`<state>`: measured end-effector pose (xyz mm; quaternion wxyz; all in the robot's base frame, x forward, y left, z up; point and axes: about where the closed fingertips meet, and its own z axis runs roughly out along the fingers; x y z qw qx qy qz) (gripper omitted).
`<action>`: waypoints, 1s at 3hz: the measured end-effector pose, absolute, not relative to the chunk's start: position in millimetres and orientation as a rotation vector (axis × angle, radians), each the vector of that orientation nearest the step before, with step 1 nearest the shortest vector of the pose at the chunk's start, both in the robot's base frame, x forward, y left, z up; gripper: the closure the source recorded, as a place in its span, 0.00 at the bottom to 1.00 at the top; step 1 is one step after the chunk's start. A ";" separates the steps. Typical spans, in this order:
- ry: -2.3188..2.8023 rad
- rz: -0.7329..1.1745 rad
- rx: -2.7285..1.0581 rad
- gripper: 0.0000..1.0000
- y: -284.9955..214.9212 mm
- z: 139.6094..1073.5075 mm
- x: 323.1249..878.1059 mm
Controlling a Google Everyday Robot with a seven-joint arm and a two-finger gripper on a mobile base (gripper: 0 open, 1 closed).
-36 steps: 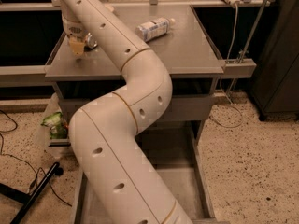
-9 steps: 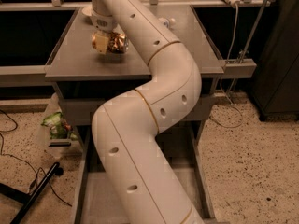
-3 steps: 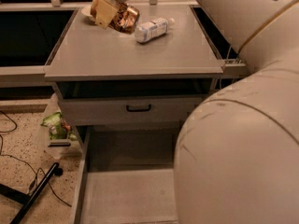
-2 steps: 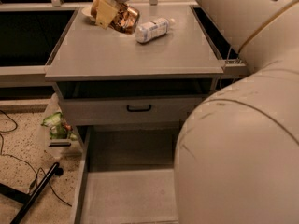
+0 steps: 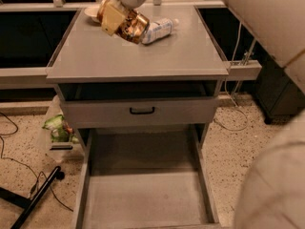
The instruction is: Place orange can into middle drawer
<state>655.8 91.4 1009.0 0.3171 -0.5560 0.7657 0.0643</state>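
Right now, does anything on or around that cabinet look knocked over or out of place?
The clear bottle lies on its side on the cabinet top, right beside the claw, which grips the orange can at a tilt above that top. A crumpled green bag sits in a clear bin left of the open middle drawer.

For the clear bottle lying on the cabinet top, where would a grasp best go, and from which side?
Probably its mid-body, from above, closing across its width: the clear bottle lies on its side, cap toward the right, so the round body offers two opposite sides. The gripper, shut on the orange can, hangs beside it over the cabinet top.
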 end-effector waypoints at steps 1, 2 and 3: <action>2.010 0.211 -1.266 1.00 75.5 1040.7 603.4; 1.987 0.260 -1.172 1.00 75.0 1023.8 569.0; 2.012 0.328 -1.185 1.00 82.0 938.0 566.5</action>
